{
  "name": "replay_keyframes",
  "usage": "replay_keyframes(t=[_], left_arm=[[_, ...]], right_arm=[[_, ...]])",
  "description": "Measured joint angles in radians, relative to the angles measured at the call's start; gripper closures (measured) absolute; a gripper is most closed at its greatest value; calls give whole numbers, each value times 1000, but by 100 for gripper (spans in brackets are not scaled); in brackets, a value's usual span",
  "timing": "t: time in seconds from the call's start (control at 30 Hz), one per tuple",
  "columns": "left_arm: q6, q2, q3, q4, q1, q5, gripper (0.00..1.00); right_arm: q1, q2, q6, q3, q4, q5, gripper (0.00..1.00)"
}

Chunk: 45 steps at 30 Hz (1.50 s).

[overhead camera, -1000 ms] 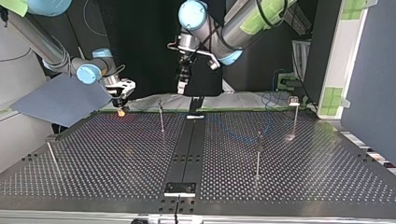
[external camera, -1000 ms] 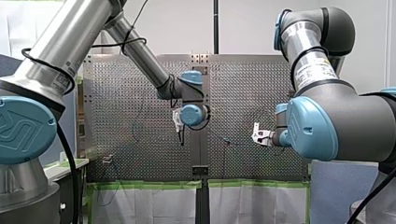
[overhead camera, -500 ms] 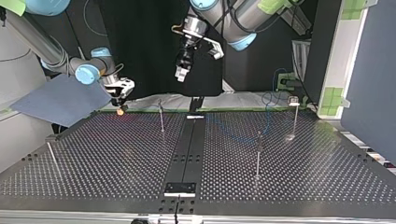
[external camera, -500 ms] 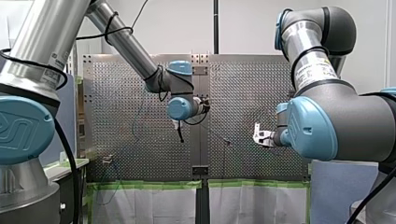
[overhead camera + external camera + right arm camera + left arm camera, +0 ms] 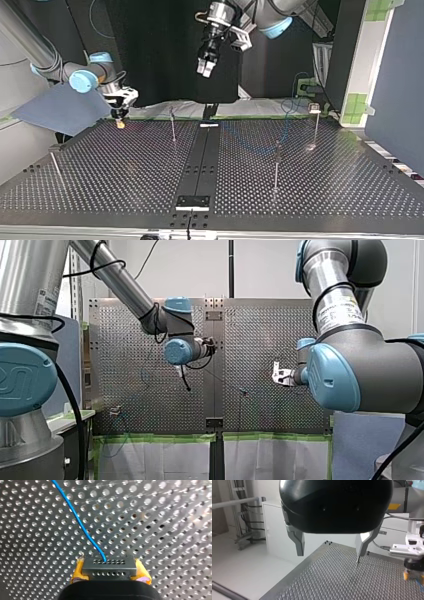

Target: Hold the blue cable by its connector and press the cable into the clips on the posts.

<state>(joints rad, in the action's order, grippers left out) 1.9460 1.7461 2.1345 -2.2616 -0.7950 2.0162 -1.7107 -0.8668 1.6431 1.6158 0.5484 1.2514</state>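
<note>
- Above the perforated metal surface (image 5: pixel 125 170), my left pincer (image 5: pixel 205 67) has climbed higher, spread and empty.
- My right pincer (image 5: pixel 109 573), nudged toward the top view's left, clamps the grey connector (image 5: pixel 109 566) of the thin blue cable (image 5: pixel 80 523) near the far edge.
- Slim metal posts (image 5: pixel 173 125) stand well apart.

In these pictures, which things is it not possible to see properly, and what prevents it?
1. Thin blue cable: the right wrist view's edge cuts it off; in the top view it is too faint to follow.
2. Small clips atop the thin metal posts: too small in the top view to show whether they hold anything.
3. Grey perforated connector: its rear is hidden by my right gripper's black body in the right wrist view.
</note>
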Motion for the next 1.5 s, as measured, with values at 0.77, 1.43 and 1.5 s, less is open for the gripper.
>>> replay_keyframes(t=[0.77,1.43,1.5], left_arm=[[15,169,222,134,34,-23,0],[-35,170,247,149,48,-23,0],[-35,170,247,149,48,-23,0]], right_arm=[[17,-92,3,46,-5,-15,100],[10,-93,0,46,1,-19,100],[10,-93,0,46,1,-19,100]])
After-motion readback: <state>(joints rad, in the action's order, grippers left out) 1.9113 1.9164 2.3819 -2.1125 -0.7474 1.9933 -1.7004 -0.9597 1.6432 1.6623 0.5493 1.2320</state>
